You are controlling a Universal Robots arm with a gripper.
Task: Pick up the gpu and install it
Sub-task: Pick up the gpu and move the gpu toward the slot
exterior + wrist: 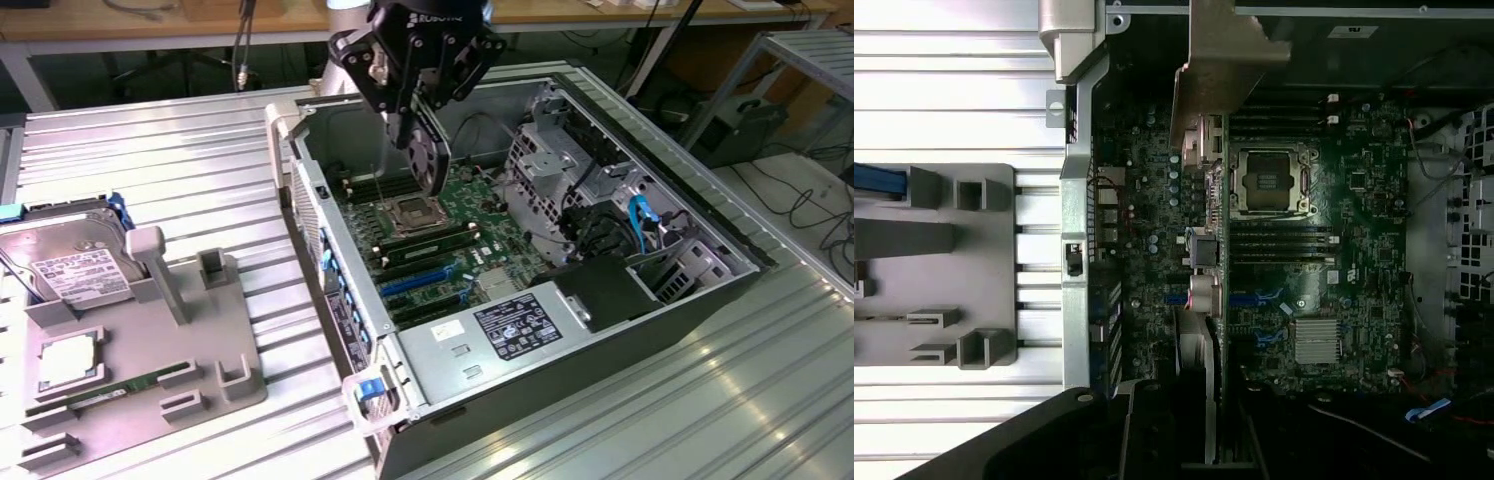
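The gpu (430, 158) is a thin dark card with a round fan-like disc on one face and a pale metal bracket (1219, 70) at one end.

Count: one gpu, one open case (304, 190), one hard drive (74, 262), one memory stick (123, 392).

The gripper (411, 118) is partly closed, pinching the gpu's upper edge. The gpu hangs edge-down above the motherboard (454, 250), over the case opening.
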